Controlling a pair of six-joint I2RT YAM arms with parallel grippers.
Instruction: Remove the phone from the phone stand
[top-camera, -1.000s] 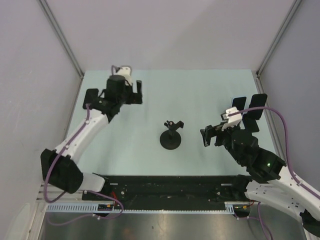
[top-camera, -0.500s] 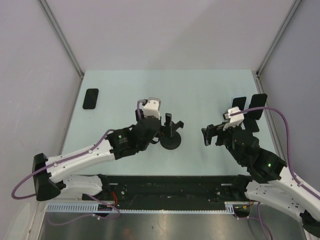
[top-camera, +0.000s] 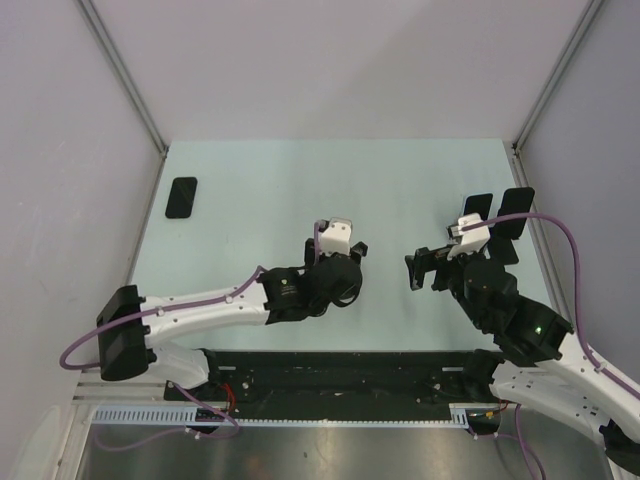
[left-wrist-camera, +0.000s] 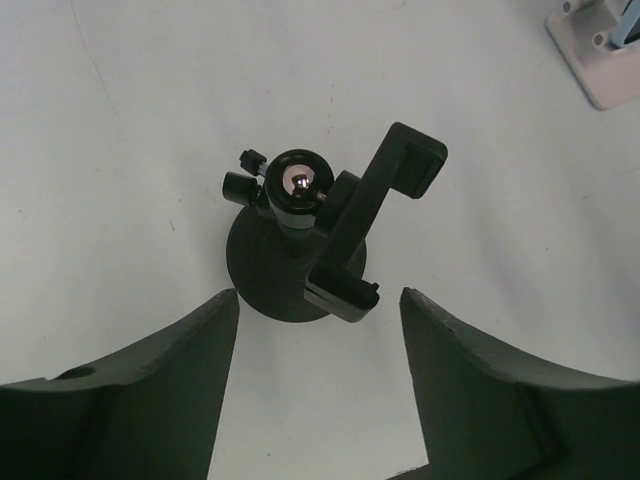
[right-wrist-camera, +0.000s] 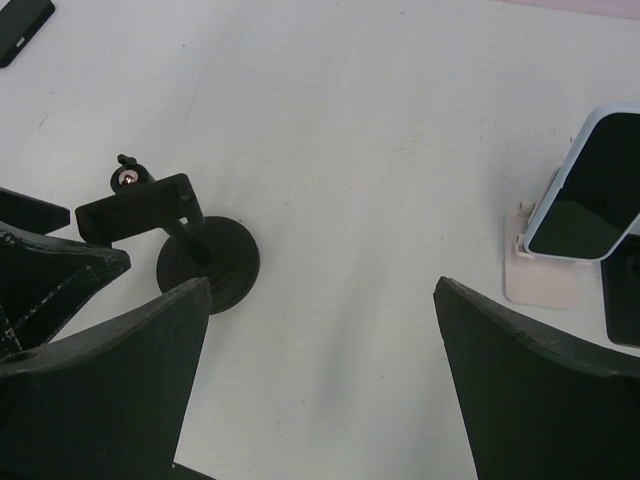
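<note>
The black phone (top-camera: 182, 197) lies flat on the table at the far left, apart from both arms; it also shows in the right wrist view (right-wrist-camera: 22, 25). The black phone stand (left-wrist-camera: 290, 275), a round base with an empty clamp (left-wrist-camera: 372, 215), stands at the table's middle. My left gripper (top-camera: 338, 272) hangs open right above it and covers most of it from the top; its jaws (left-wrist-camera: 320, 340) hold nothing. My right gripper (top-camera: 426, 268) is open and empty to the right of the stand (right-wrist-camera: 210, 265).
Two more phones stand upright at the right, a light-blue-cased one (right-wrist-camera: 590, 185) on a pale stand (right-wrist-camera: 540, 275) and a dark one (top-camera: 515, 208) beside it. Grey walls close in the table on three sides.
My left arm swung from the back, a little left of the middle, to the middle and now hovers over the stand. The black phone stays at the far left. The right arm has barely moved.
</note>
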